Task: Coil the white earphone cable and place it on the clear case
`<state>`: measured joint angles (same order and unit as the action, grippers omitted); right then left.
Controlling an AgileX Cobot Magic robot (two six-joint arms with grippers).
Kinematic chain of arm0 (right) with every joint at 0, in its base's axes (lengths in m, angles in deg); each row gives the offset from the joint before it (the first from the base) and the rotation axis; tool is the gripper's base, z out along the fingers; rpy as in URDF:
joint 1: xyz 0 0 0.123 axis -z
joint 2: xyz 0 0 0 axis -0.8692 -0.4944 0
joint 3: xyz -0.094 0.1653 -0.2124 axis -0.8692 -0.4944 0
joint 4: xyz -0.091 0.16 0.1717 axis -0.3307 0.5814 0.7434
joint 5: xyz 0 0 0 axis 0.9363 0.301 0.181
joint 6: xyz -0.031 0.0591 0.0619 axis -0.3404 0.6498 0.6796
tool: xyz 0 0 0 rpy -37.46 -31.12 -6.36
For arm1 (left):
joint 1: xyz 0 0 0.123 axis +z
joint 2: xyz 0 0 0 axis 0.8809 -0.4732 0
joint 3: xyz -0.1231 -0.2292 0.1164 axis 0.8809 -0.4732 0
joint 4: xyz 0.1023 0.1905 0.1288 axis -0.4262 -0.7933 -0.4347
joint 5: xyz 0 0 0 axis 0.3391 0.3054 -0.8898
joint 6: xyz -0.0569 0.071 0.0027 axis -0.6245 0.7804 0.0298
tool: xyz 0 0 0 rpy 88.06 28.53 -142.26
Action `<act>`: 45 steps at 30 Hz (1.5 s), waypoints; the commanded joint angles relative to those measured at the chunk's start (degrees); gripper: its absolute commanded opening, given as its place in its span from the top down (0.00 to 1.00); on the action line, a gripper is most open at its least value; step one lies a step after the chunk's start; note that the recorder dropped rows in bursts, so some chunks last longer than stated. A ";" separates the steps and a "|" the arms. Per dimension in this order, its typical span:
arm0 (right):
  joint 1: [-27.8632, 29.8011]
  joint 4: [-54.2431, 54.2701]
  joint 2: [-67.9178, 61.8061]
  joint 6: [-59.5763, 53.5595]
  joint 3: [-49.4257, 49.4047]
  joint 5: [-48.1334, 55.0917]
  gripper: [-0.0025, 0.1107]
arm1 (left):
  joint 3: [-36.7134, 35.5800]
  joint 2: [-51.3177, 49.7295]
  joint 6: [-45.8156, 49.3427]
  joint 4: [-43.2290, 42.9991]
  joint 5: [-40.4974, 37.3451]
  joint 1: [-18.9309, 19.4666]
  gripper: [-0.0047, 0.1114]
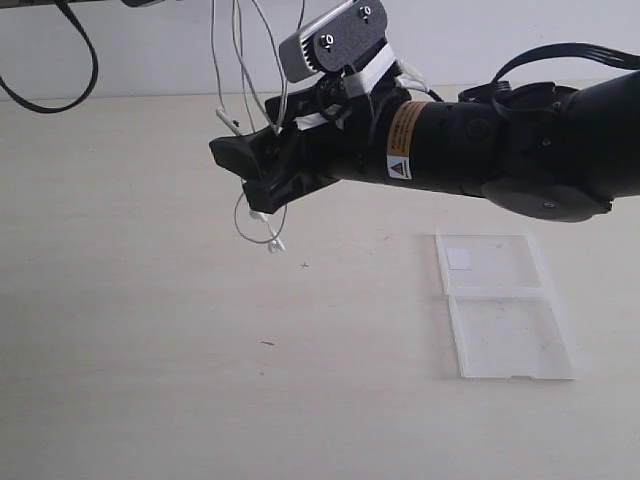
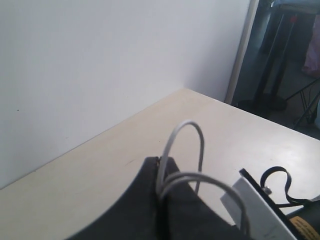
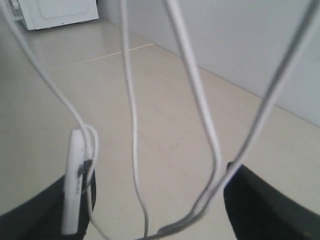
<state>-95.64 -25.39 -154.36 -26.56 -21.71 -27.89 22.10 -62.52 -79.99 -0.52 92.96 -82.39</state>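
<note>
The white earphone cable [image 1: 240,60] hangs in several strands from above the exterior view's top edge. Its loop and an earbud [image 1: 277,245] dangle well above the table. My left gripper [image 2: 161,167] is shut on loops of the cable [image 2: 192,125]; it lies out of the exterior view. My right gripper [image 1: 240,170] reaches across to the hanging strands and stands open. The cable [image 3: 131,115] passes between its jaws, and the inline remote [image 3: 74,185] rests against one finger. The clear case [image 1: 505,305] lies open and flat on the table at the right, with its white sticker [image 1: 459,258] on the far half.
The pale table [image 1: 150,380] ends at a white wall behind. A black cable [image 1: 60,95] loops down at the top left. The right arm's thick black body [image 1: 480,150] spans the upper right, above the case.
</note>
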 commanded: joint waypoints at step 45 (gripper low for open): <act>-0.07 6.36 1.61 -0.06 -0.26 -1.02 0.98 | 0.16 0.20 -3.85 -2.67 4.23 0.12 0.96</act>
<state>-95.64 -19.65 -153.23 -26.43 -21.71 -30.05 22.10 -62.52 -82.73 -2.32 97.13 -82.39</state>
